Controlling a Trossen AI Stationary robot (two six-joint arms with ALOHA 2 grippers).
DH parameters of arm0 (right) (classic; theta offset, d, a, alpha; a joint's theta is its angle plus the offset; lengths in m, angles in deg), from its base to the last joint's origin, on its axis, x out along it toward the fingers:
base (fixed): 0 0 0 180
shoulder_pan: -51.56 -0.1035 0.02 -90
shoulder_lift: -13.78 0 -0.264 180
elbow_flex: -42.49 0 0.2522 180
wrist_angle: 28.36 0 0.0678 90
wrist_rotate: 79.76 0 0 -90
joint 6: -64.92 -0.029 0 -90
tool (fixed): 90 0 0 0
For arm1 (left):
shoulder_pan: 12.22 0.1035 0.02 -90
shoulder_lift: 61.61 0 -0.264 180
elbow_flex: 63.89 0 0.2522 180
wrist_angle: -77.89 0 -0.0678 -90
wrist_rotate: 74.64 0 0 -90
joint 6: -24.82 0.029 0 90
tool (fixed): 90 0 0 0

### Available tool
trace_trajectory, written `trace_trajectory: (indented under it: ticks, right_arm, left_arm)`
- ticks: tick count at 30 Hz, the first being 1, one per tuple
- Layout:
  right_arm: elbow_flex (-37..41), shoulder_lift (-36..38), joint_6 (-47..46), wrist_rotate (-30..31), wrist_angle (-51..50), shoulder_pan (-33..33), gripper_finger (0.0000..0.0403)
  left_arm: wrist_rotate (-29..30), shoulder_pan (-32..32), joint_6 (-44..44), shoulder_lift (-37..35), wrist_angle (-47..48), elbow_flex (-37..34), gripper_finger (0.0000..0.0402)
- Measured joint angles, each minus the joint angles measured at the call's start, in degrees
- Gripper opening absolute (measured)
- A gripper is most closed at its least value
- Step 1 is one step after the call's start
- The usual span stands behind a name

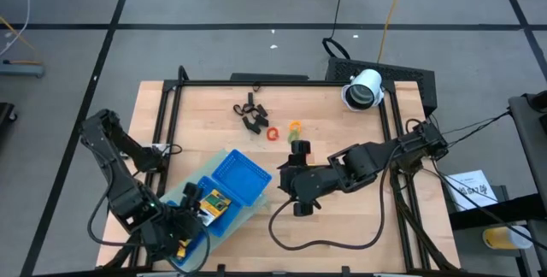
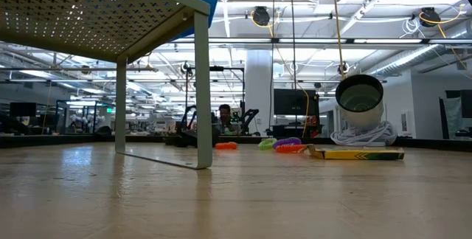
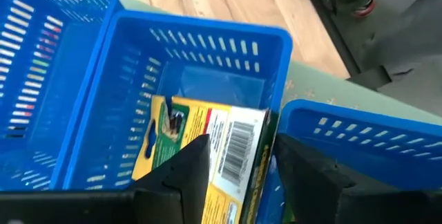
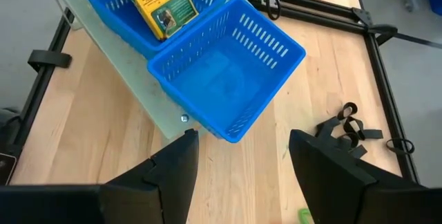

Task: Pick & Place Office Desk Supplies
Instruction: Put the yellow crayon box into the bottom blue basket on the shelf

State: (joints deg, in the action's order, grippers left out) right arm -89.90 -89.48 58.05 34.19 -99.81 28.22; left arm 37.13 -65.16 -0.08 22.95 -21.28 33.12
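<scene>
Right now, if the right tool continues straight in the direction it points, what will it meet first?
Probably the empty end compartment of the blue tray, which lies directly ahead of the open right tool. Only bare wood lies between them, though depth is uncertain.

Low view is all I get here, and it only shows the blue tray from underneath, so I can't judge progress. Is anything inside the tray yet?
Observer: Yes, one yellow pack sits in the middle compartment of the tray.
Operator: Which arm is there?
Observer: The left gripper is at that pack. I can't tell whether it grips it.
Operator: And the right one?
Observer: The right gripper is open and empty, above the table beside the tray's bare end compartment.
</scene>
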Motion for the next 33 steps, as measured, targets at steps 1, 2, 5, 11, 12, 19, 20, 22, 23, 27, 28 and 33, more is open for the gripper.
trace_trajectory:
  ticks: [1,2,5,11,12,19,20,22,23,27,28,33]
  right_arm:
    - [0.00,0.00,0.00,-0.01,0.02,-0.02,0.0216]
    - [0.00,0.00,-0.02,-0.04,0.00,-0.04,0.0216]
    - [0.00,0.00,-0.31,-0.09,-0.46,-0.15,0.0216]
    - [0.00,-0.02,-0.39,-0.17,-0.90,-0.19,0.0215]
    - [0.00,-0.02,-0.39,-0.17,-0.90,-0.19,0.0215]
    - [0.00,-0.02,-0.39,-0.20,-0.90,-0.19,0.0213]
    - [0.00,-0.02,-0.39,-0.18,-0.90,-0.19,0.0213]
    - [0.00,-0.02,-0.39,-0.20,-0.90,-0.19,0.0212]
    - [0.00,-0.02,-0.39,-0.20,-0.90,-0.19,0.0212]
    - [0.00,-0.04,-0.41,-0.20,-0.88,-0.19,0.0212]
    - [0.00,-0.04,-0.41,-0.20,-0.88,-0.19,0.0212]
    - [0.00,-0.04,-0.41,-0.22,-0.83,-0.39,0.0212]
  left_arm:
    - [-0.02,0.00,-0.12,0.00,0.13,0.00,0.0170]
    - [-0.03,0.00,-0.14,0.00,0.13,0.00,0.0170]
    - [-0.25,0.00,-0.79,0.02,0.25,0.00,0.0170]
    - [-0.48,0.00,-0.95,0.00,0.38,0.00,0.0170]
    - [-0.50,0.00,-0.96,0.00,0.38,0.00,0.0170]
    - [-0.61,0.00,-1.15,0.00,0.40,0.00,0.0169]
    - [-0.63,0.00,-1.15,0.00,0.40,0.00,0.0166]
    - [-0.78,0.00,-0.97,0.00,0.40,0.00,0.0153]
    - [-0.90,0.00,-0.93,0.00,0.40,0.00,0.0143]
    - [-1.56,0.00,-0.86,0.00,0.40,0.00,0.0087]
    - [-1.94,-0.01,-0.75,0.00,0.38,0.00,0.0072]
    - [-3.05,0.00,-0.75,-0.07,0.10,0.00,0.0010]
